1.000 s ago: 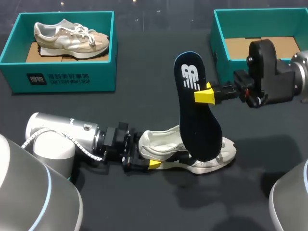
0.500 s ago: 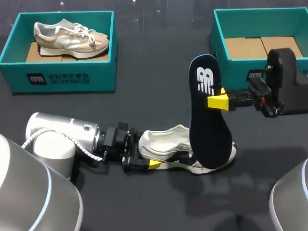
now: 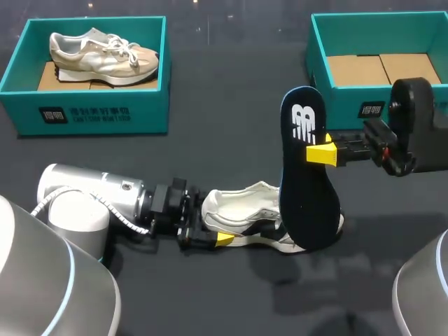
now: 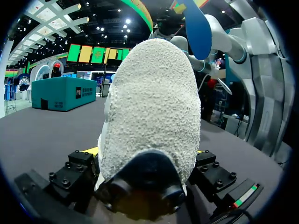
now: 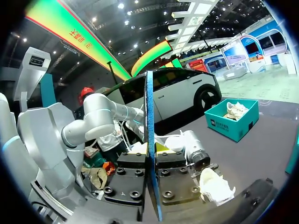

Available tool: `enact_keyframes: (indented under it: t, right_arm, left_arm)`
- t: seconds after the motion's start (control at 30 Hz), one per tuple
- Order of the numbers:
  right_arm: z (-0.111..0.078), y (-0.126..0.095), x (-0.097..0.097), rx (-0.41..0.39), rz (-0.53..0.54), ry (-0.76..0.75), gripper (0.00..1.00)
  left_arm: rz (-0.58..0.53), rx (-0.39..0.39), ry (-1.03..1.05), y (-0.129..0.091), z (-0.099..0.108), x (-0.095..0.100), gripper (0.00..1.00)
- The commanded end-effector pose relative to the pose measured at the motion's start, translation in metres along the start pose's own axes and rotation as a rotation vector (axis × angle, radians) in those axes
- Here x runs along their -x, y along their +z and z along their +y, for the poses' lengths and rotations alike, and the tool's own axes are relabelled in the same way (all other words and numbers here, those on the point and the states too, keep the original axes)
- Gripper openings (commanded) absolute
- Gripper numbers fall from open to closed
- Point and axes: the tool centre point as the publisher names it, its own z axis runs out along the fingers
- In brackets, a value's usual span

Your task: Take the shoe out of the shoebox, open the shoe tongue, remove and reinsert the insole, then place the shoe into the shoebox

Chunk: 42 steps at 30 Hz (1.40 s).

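Note:
A cream and white shoe [image 3: 248,210] stands on the black table near the middle. Its heel [image 4: 154,102] sits between the fingers of my left gripper [image 3: 213,232], which touch it on both sides. My right gripper [image 3: 323,154] is shut on a dark blue insole [image 3: 308,192], held upright by its heel end. The insole's lower end hangs in front of the shoe's toe. The right wrist view shows the insole [image 5: 149,116] edge-on, clamped in my right gripper [image 5: 150,158].
A teal shoebox [image 3: 84,112] at the back left holds a second shoe [image 3: 101,56]. Another teal shoebox [image 3: 320,63] at the back right shows only its cardboard floor, just beyond my right arm.
My right gripper has carried the insole to the right and slightly lower, off the shoe's opening towards its toe. The left arm and the shoe have stayed put.

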Motion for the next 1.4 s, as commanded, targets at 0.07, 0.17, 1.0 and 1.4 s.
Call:
enact_keyframes:
  t: [0.07, 0.17, 1.0, 1.4]
  right_arm:
    - [0.004, 0.001, 0.006, -0.012, -0.116, -0.004, 0.0]
    - [0.005, -0.001, 0.013, -0.008, -0.094, -0.013, 0.0]
    - [0.011, -0.003, 0.051, 0.002, 0.055, -0.021, 0.0]
    - [0.01, -0.001, 0.051, 0.007, 0.063, -0.021, 0.0]
  left_arm:
    - [-0.003, 0.002, 0.0, 0.001, 0.001, 0.0, 0.0]
    - [-0.003, 0.002, 0.0, 0.001, 0.001, 0.0, 0.0]
    - [-0.003, 0.002, 0.0, 0.001, 0.001, 0.0, 0.0]
    - [0.014, 0.016, 0.013, -0.003, 0.0, -0.005, 0.56]
